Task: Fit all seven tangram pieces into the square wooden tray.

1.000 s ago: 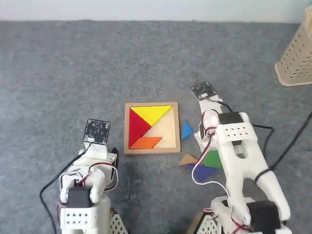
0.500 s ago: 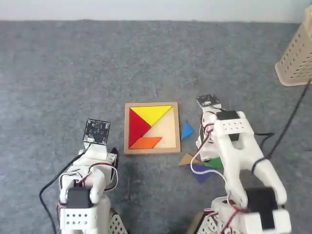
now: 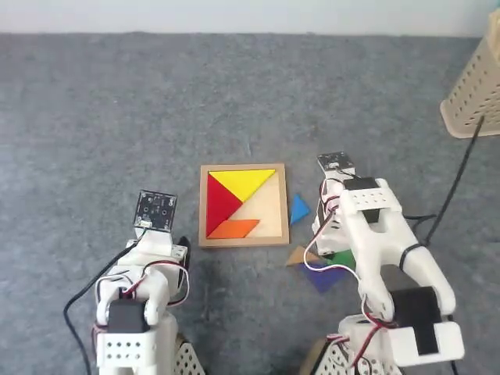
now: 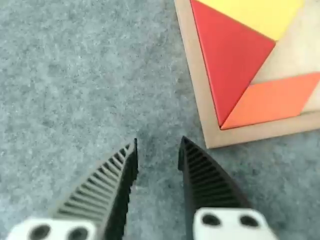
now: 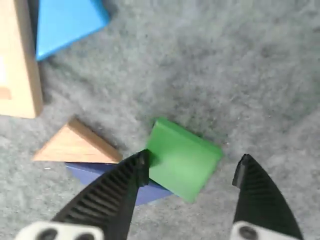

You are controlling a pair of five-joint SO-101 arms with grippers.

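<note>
The square wooden tray [image 3: 281, 205] lies mid-table with a yellow triangle [image 3: 242, 183], a red triangle [image 3: 219, 203] and an orange parallelogram [image 3: 234, 228] in it. To its right on the carpet lie a light blue triangle [image 3: 298, 209], a tan triangle [image 3: 299, 255], a green square [image 3: 341, 259] and a dark blue triangle [image 3: 323, 275]. My right gripper [image 5: 192, 167] is open, its fingers straddling the green square [image 5: 182, 158], which rests partly on the dark blue triangle [image 5: 97, 171]. My left gripper [image 4: 156, 157] is open over bare carpet near the tray's front left corner [image 4: 212, 141].
A cream perforated basket [image 3: 476, 86] stands at the far right edge. Cables trail from both arms. Bare grey carpet stretches behind and left of the tray.
The right arm has pulled back toward the front and lowered over the green square. The left arm has not moved.
</note>
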